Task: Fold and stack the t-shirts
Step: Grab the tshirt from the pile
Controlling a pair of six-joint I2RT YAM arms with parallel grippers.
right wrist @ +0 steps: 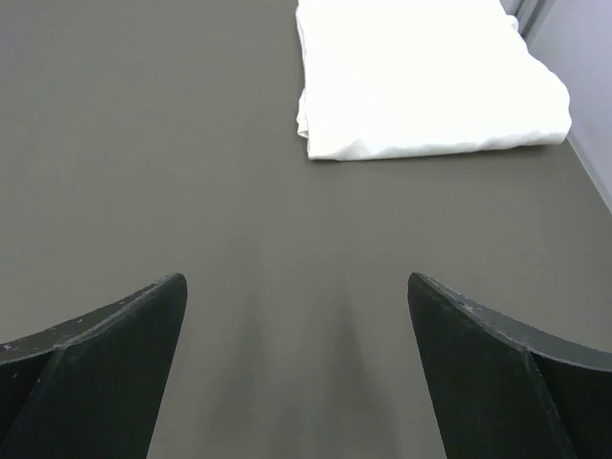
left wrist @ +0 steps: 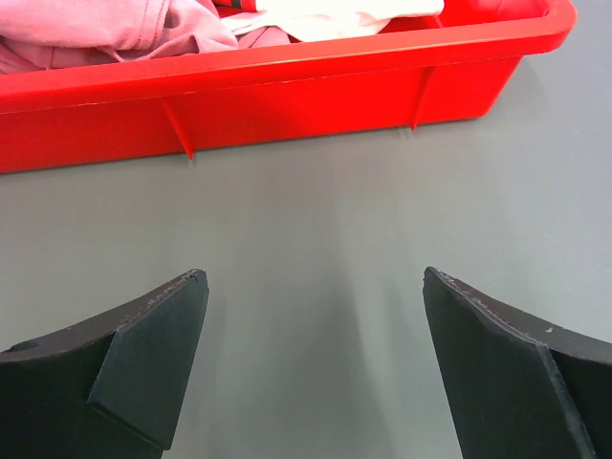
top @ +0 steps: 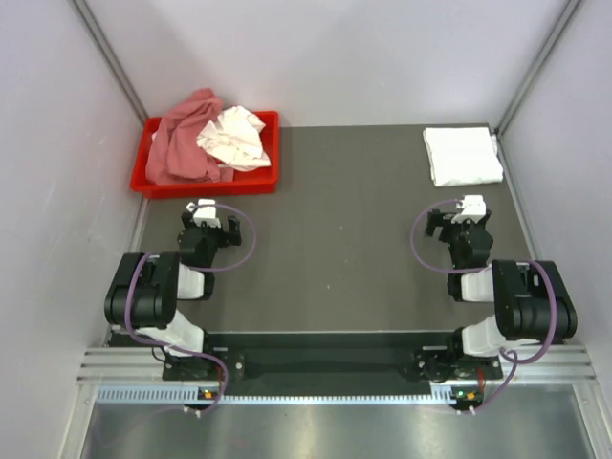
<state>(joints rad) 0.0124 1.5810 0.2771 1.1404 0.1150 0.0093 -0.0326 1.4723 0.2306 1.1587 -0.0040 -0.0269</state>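
The left end effector point(left wrist: 316, 287) and right end effector point(right wrist: 296, 287) hang spread wide and empty over the bench point(top: 335, 249), beyond them a red bin point(top: 206, 184) far left holding a pink t-shirt point(top: 182, 143) and a crumpled white t-shirt point(top: 234, 137), and a folded white t-shirt point(top: 462, 155) far right.

Robot lab test cell. Plain pale panel walls point(top: 335, 57) box it in on three sides, with metal corner posts point(top: 110, 57) at upper left and upper right. Dark grey table point(top: 335, 239), slotted aluminium rail point(top: 325, 368) along the bottom edge. Left arm point(top: 153, 292) and right arm point(top: 521, 301) are bolted there, with exposed purple cables point(top: 251, 239). Staged props: red plastic bin point(top: 206, 188) of crumpled shirts point(top: 191, 143), upper left.
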